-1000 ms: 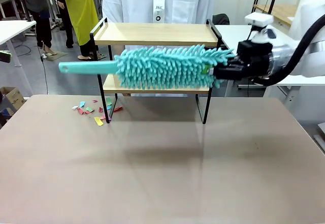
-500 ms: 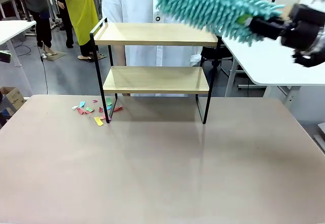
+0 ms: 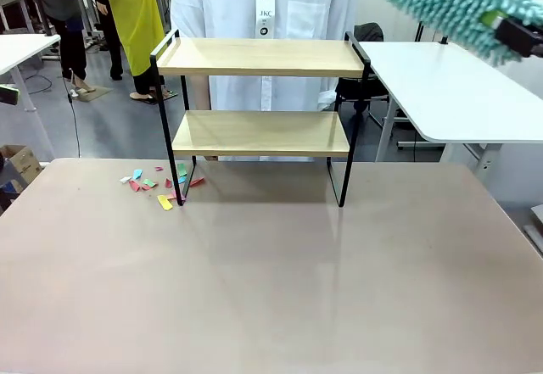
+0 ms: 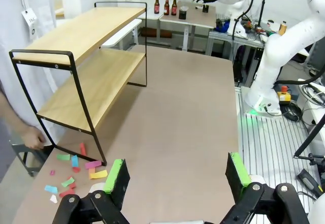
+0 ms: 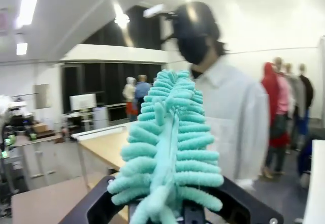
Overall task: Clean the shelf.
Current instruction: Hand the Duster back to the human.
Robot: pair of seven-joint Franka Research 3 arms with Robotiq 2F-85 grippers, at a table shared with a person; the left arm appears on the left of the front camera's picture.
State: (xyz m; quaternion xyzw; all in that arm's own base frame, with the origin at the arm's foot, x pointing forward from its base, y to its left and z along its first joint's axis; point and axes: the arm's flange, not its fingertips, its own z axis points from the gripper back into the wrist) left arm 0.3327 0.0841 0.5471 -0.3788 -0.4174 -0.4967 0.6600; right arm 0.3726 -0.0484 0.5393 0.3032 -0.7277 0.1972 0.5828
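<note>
The shelf (image 3: 259, 107) stands near the table's (image 3: 271, 289) far edge, about midway along it. Paper scraps (image 3: 157, 186) lie on the table at the shelf's left foot (one touching it). A person (image 3: 263, 5) stands behind the shelf. The duster (image 3: 454, 1) hangs above the far right corner.

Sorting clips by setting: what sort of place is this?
Probably a robotics lab: a white robot arm on a floor rail, white work tables, and a two-tier wooden shelf in a black metal frame staged for cleaning.
</note>
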